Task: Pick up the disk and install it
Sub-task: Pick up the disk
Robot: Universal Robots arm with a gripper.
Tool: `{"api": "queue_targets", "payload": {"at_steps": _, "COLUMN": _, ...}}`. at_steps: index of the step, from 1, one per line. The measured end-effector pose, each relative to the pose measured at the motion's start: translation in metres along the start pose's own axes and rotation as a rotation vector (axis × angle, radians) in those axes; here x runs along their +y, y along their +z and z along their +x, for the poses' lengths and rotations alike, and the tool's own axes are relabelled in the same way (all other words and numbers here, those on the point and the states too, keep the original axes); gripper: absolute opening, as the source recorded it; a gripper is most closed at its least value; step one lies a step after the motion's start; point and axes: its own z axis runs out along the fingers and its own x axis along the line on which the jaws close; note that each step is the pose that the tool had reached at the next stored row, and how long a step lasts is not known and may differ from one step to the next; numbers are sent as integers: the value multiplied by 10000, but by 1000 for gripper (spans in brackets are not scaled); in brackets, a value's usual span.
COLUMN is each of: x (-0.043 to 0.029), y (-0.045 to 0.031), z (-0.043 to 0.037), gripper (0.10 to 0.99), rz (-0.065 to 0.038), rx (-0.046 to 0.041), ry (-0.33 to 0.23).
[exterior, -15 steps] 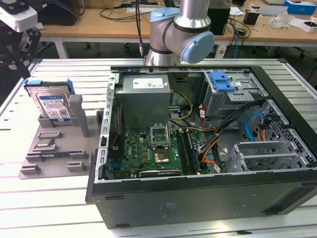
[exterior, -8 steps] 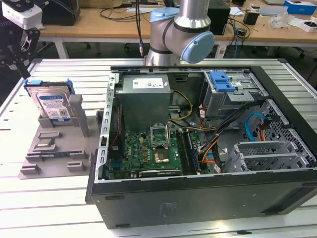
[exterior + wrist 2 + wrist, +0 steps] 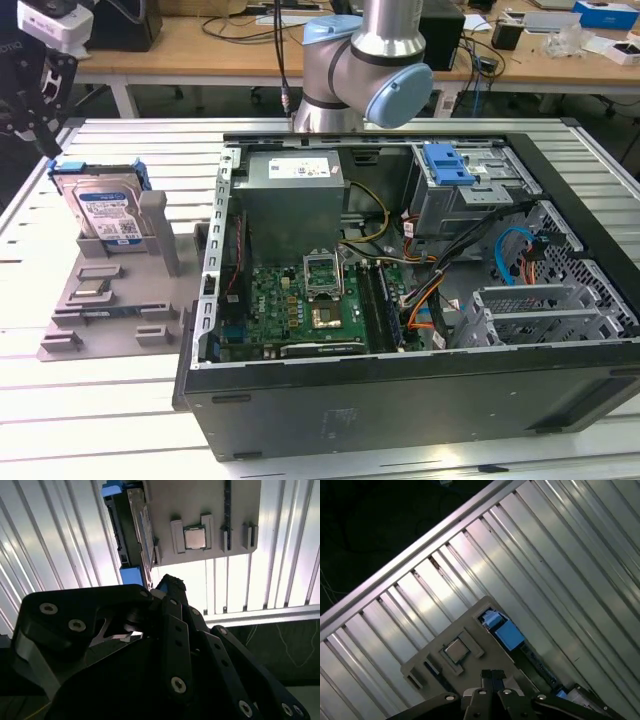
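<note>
The disk (image 3: 105, 212), a silver drive with a blue-and-white label in a blue carrier, stands on edge in a grey holder (image 3: 110, 300) on the table at the exterior view's left. My gripper (image 3: 45, 135) hangs above and a little to the left of it, apart from it. In the first wrist view my gripper (image 3: 493, 676) has its two fingertips pressed together with nothing between them, above the disk's blue carrier (image 3: 504, 631). The second wrist view shows the disk (image 3: 134, 530) edge on beyond the gripper's black body (image 3: 167, 586).
An open computer case (image 3: 400, 400) lies at the exterior view's right, with a motherboard (image 3: 300, 310), a grey power supply (image 3: 292, 200) and a drive bay with a blue latch (image 3: 447, 165). A processor chip (image 3: 456, 650) sits in the grey holder. The arm's base (image 3: 360, 70) stands behind the case.
</note>
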Motion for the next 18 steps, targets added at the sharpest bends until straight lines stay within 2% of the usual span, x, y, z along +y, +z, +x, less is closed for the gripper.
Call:
{"api": "queue_targets", "payload": {"at_steps": 5, "x": 0, "y": 0, "z": 0, "gripper": 102, "rz": -27, "rx": 19, "ry": -1085}}
{"api": "queue_targets", "payload": {"at_steps": 14, "x": 0, "y": 0, "z": 0, "gripper": 102, "rz": -62, "rx": 43, "ry": -2421}}
{"api": "queue_targets", "payload": {"at_steps": 18, "x": 0, "y": 0, "z": 0, "gripper": 102, "rz": -81, "rx": 57, "ry": -3191}}
